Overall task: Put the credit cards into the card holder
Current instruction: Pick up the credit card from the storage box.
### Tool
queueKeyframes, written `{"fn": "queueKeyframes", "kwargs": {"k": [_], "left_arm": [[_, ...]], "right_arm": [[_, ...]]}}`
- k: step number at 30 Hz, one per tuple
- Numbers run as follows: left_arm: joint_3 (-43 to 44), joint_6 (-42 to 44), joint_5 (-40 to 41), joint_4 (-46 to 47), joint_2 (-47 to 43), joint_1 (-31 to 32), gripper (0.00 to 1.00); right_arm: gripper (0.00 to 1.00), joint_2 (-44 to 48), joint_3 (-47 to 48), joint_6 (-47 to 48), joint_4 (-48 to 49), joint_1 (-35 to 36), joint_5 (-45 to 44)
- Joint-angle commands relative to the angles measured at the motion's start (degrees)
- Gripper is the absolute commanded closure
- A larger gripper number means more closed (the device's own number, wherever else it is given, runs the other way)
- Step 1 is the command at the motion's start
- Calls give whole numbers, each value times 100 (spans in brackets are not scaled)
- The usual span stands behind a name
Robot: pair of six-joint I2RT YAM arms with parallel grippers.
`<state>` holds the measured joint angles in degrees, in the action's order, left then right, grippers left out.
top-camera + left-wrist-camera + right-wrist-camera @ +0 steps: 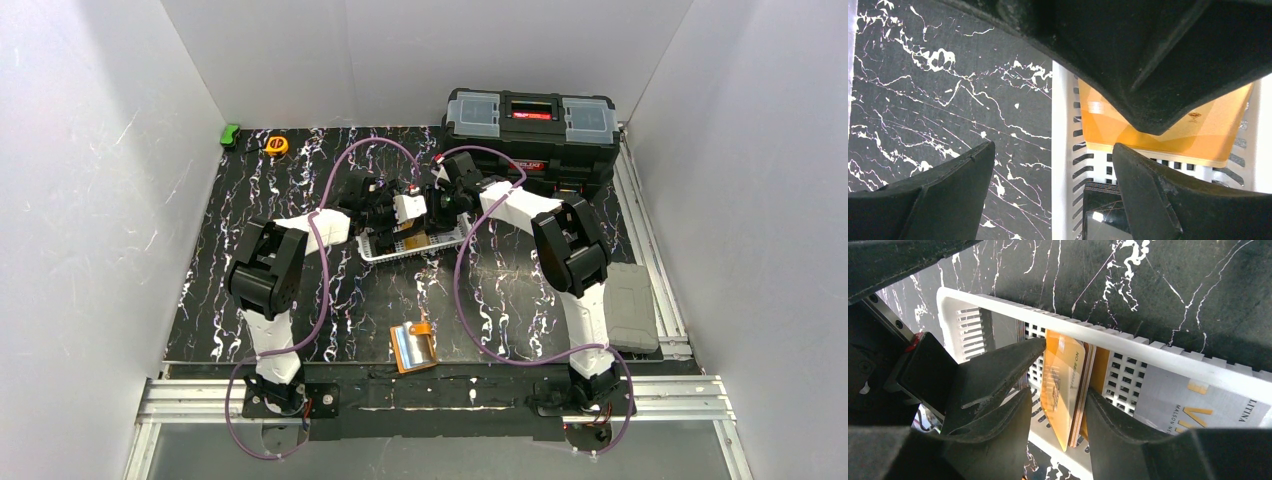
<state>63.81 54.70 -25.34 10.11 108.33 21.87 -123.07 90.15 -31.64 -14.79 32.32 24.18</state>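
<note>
Credit cards (1063, 375) stand on edge in the white basket (1148, 354); the card holder (413, 345) lies open, well apart, near the arms' bases.
Right gripper (1059, 392) straddles the stack narrowly, one side not quite touching; left gripper (1053, 147) gapes wide across the basket wall. Best to pinch the flat faces squarely, then lift straight up.

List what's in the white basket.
An orange-fronted card stack on edge between the fingers of the right end effector, plus a white printed card lying flat. A black card lies there too.
</note>
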Motion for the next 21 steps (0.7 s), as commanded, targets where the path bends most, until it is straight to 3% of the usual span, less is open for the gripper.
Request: {"fn": "queueKeyframes", "kwargs": {"k": [1, 21], "left_arm": [[138, 20, -89, -70, 59, 77, 14], [147, -2, -90, -148, 39, 90, 14]], "right_arm": [[50, 240, -156, -39, 166, -57, -96], [51, 799, -410, 152, 96, -135, -725]]}}
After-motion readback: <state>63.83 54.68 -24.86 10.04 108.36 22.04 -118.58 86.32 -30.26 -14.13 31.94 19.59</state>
